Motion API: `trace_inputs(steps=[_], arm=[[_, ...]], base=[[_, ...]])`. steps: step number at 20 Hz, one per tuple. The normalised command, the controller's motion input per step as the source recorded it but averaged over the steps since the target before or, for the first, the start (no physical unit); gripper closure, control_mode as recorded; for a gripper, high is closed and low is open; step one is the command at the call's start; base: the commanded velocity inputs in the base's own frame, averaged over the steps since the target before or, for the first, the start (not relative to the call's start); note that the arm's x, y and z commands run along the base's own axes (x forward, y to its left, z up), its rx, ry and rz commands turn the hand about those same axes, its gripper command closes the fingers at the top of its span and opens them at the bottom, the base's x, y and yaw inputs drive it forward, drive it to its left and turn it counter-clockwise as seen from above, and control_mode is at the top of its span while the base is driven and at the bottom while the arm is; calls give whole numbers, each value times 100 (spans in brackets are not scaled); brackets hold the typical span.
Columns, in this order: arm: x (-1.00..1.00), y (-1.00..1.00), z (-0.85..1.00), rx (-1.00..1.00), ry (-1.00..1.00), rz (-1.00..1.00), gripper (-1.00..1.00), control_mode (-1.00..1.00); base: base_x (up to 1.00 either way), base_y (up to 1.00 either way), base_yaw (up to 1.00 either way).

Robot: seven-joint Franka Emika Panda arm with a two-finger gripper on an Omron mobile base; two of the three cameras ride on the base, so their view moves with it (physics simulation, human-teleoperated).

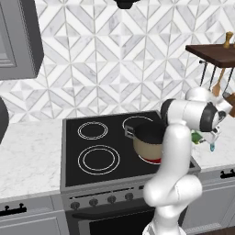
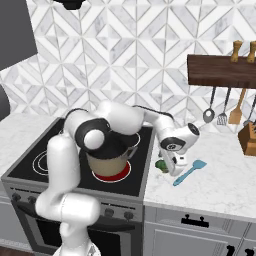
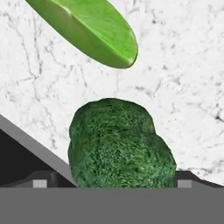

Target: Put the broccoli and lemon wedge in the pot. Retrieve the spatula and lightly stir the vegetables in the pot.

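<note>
The dark green lumpy broccoli (image 3: 118,144) lies on the white counter just right of the stove, and it sits low between my gripper's (image 3: 111,183) two finger tips. The gripper (image 2: 172,167) is open and straddles the broccoli (image 2: 161,165) with a gap on one side. The bright green lemon wedge (image 3: 92,30) lies just beyond it. The teal spatula (image 2: 190,171) rests on the counter right of my hand. The tan pot (image 2: 107,160) with grey loop handles stands on the front right burner, partly hidden by my arm, and its side (image 1: 147,144) faces the left base camera.
The stove's metal edge (image 3: 26,135) runs close beside the broccoli. A dark wooden rack (image 2: 222,70) on the wall holds ladles and wooden-handled utensils. A knife block (image 2: 247,137) stands at the far right. The burner (image 2: 112,175) under the pot glows red.
</note>
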Motion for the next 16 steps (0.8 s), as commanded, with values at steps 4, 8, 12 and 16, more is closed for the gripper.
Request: trace_inputs(steps=[4,8,12,16], arm=[[34,-7,-17,0,0,0,-100,-100],[-1,12,-15,0,0,0,100,-100],[-42,29,25,0,-7,0,100,-100],[-69,43,100,-7,-16,7,100,-100]], base=[[0,0,0],[0,0,0],[0,0,0],[0,0,0]])
